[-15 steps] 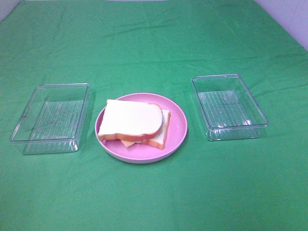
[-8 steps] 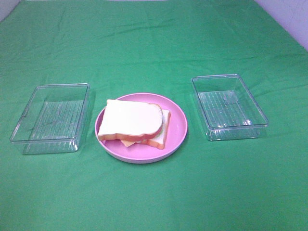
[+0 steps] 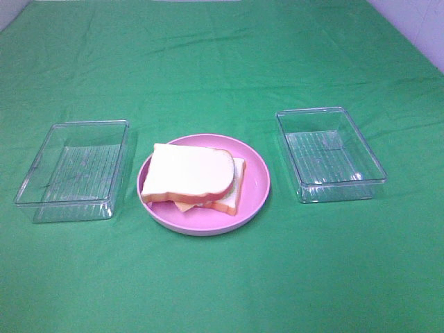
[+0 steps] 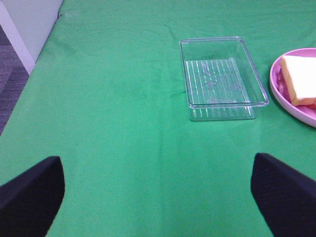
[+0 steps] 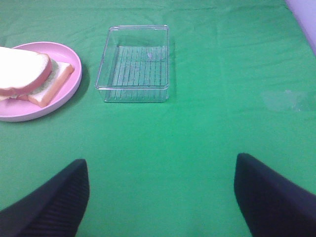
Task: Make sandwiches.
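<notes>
On pink plate (image 3: pixel 258 182), stacked white-bread sandwiches (image 3: pixel 194 177), orange-brown crust

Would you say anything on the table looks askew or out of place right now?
Only slightly: on the pink plate, the sandwich's top bread slice sits skewed over the bottom slice, and a corner of yellow cheese pokes out. Both clear trays stand upright; nothing is spilled.

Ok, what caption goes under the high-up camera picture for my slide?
Toy sandwich on a pink plate between two empty clear trays on green cloth.
</notes>
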You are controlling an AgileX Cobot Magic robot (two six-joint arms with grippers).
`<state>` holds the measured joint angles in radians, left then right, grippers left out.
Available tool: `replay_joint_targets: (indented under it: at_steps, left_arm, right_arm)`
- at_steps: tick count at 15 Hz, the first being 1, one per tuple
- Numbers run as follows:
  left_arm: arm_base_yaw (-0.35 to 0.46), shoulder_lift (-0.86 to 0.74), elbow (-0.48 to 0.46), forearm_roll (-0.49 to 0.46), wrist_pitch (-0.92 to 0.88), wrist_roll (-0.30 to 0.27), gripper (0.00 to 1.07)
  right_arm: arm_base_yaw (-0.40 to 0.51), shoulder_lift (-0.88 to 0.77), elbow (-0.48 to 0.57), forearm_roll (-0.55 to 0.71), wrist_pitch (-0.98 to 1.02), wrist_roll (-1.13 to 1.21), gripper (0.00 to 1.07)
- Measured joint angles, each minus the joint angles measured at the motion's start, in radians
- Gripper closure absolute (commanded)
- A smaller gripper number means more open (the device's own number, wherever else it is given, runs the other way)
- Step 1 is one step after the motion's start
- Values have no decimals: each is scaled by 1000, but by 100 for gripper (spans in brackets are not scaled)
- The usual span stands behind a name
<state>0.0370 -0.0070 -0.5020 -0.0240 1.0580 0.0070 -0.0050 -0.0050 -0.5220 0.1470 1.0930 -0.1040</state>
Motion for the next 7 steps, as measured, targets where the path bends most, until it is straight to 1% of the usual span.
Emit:
replay_joint_targets:
  at_steps: [7]
  left_arm:
    - [0, 0, 0, 0, -1, 1, 10]
  right_arm:
    - [0, 0, 0, 0, 0, 0, 31]
